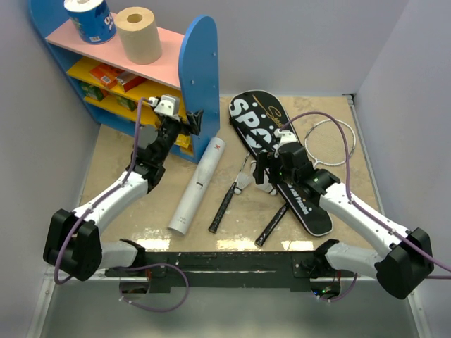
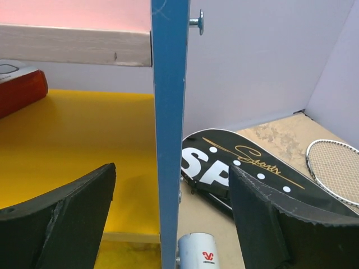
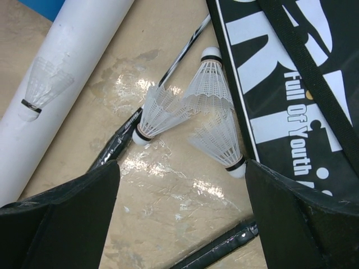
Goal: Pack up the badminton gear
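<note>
Three white feather birdies (image 3: 207, 89) lie in a heap just in front of the right hand (image 3: 180, 168). They touch the black bag (image 3: 291, 67) with white letters, which lies flat on the tabletop (image 3: 162, 190) by one finger. The long white tube (image 3: 67, 73) lies flat past the other finger. A thin racket (image 3: 120, 137) runs under the birdies. Another black handle (image 3: 224, 246) lies close below the hand. A round white racket head (image 1: 331, 141) shows beyond the bag.

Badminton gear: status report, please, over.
Left end effector open at shelf panel. Right end effector open over three shuttlecocks. Bag, tube, rackets loose on table.
</note>
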{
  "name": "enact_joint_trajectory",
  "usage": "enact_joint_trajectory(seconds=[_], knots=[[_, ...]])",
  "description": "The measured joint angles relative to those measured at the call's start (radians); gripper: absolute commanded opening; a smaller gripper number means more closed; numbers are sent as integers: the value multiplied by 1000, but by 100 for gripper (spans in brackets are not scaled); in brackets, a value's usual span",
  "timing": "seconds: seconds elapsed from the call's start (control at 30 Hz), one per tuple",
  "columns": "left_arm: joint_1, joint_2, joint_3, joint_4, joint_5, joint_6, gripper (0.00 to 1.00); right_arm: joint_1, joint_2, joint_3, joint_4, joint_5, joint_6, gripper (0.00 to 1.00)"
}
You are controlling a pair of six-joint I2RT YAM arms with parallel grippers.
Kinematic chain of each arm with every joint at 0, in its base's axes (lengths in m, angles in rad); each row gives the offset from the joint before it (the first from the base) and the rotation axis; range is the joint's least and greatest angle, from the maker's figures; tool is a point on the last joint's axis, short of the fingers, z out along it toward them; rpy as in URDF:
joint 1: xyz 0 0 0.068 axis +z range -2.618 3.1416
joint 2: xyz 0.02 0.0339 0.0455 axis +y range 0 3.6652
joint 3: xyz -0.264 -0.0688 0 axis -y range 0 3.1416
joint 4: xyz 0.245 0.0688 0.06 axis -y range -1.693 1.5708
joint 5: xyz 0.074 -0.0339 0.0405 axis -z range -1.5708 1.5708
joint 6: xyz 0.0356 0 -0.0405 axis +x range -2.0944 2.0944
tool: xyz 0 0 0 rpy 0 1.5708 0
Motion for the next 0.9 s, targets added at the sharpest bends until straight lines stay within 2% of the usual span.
enact_joint_trajectory(seconds=[0.07,0.1,0.17,0.27,0.33,0.43,0.47,0.5,0.9], knots=[[0,11,10,2,0,5,60,0,-3,-2,1,0,0,95],[0,16,13,3,0,14,46,0,-5,-5,1,0,0,95],[0,19,13,3,2,19,38,0,-5,-5,0,0,0,95],[0,22,15,4,4,25,36,0,-5,-5,0,0,0,95],[0,22,15,6,3,25,31,0,-5,-5,0,0,1,95],[0,25,18,7,3,26,15,0,-5,-6,0,0,2,95],[0,27,20,7,3,26,3,0,-6,-7,1,0,3,95],[0,29,22,6,5,25,0,0,-6,-9,1,0,3,95],[-10,145,119,25,2,39,0,0,-19,-21,-10,-7,18,95]])
